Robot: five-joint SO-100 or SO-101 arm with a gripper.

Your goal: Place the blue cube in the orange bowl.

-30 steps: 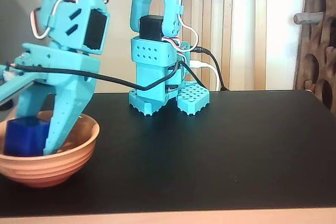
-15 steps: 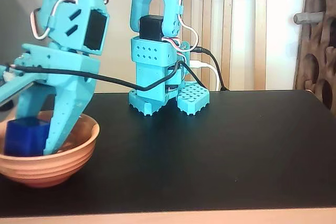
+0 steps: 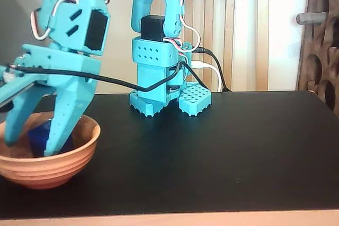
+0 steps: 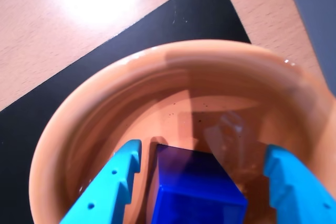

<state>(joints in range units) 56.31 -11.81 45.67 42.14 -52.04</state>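
Two turquoise fingers hang spread apart inside the orange bowl (image 3: 50,162), and the pincer (image 3: 30,144) grips nothing. In the wrist view the blue cube (image 4: 197,187) sits on the bowl's floor (image 4: 210,87) between the fingers (image 4: 113,182), with a small gap to each one. From the fixed view, much of the blue cube (image 3: 38,137) shows above the near rim, low between the finger tips. The bowl rests on the black mat (image 3: 222,152) at the left edge of that view, well apart from the arm's base (image 3: 169,96) at the back. Pale wooden table (image 4: 79,30) shows beyond the mat's corner.
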